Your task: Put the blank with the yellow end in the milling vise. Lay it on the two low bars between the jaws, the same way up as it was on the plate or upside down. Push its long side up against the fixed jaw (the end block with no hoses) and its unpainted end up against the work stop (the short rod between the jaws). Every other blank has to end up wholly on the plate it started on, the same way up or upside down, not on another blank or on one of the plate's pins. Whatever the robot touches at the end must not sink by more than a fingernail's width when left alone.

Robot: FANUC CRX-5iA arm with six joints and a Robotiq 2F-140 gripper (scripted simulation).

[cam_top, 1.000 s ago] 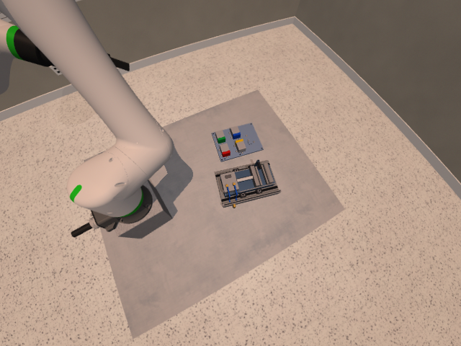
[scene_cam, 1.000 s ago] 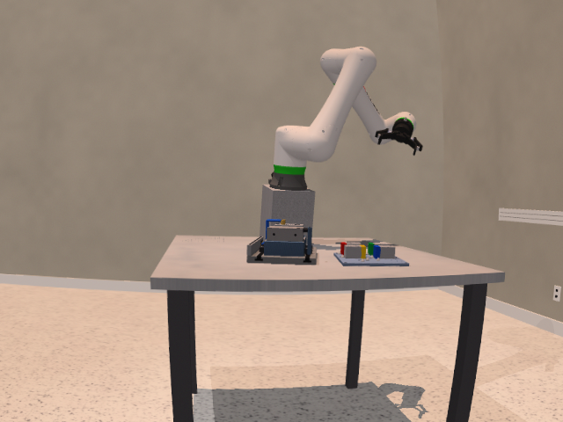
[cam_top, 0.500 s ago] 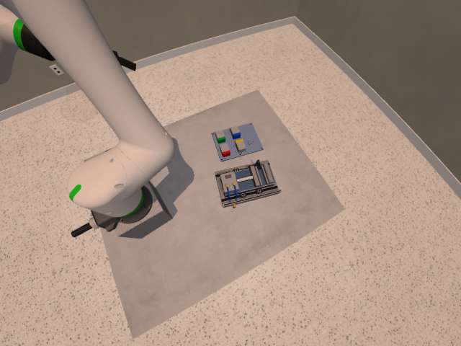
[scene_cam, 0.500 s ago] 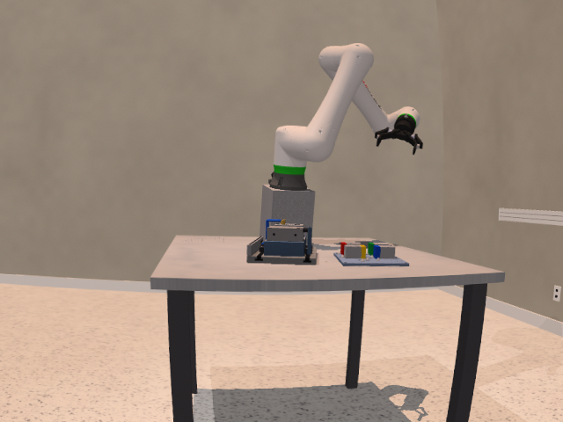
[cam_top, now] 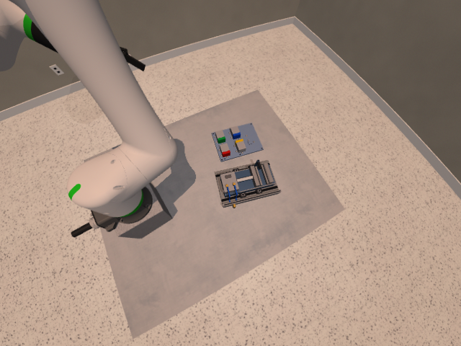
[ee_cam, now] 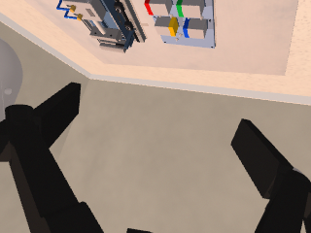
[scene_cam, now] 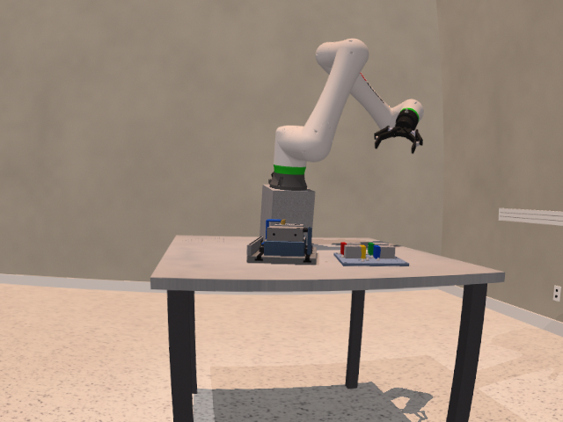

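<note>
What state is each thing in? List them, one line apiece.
Gripper: open wide, empty, high above the table's right side.
Yellow-ended blank: lying flat on the plate, not yet moved.
Red-ended blank: flat on the plate.
Green-ended blank: flat on the plate.
Blue-ended blank: flat on the plate.
Plate: holds all four blanks.
Vise: jaws apart, no blank between them.

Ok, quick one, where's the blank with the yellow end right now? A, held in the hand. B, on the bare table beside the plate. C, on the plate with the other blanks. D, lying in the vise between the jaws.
C: the yellow-ended blank sits on the blue plate with the red, green and blue ones, while the hand hangs open and empty high above the table.
</note>
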